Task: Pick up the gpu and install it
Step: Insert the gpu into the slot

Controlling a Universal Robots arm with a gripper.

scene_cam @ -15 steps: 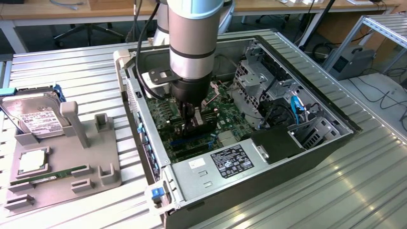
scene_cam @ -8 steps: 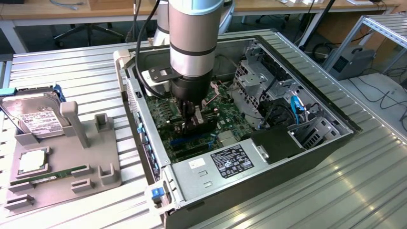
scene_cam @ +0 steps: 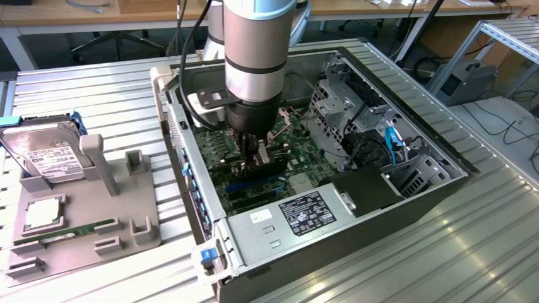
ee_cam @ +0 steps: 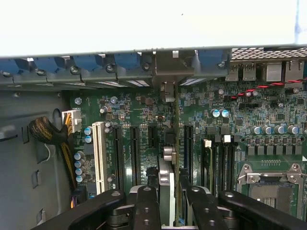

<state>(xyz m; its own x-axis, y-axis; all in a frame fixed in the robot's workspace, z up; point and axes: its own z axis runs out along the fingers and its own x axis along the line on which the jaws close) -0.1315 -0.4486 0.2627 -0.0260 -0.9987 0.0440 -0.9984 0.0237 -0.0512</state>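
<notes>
Computer case, grey fixture on slatted table

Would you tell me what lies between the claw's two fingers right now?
The gpu stands edge-on between the claw fingers, above the motherboard's slots, in the wrist view.

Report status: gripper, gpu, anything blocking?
Gripper shut on gpu, down inside the case. Gpu upright, edge-on over the motherboard slots. Nothing seen in the way.

arm: pointing straight down into the computer case
gripper: low over the motherboard, fingers clamped on the gpu
</notes>
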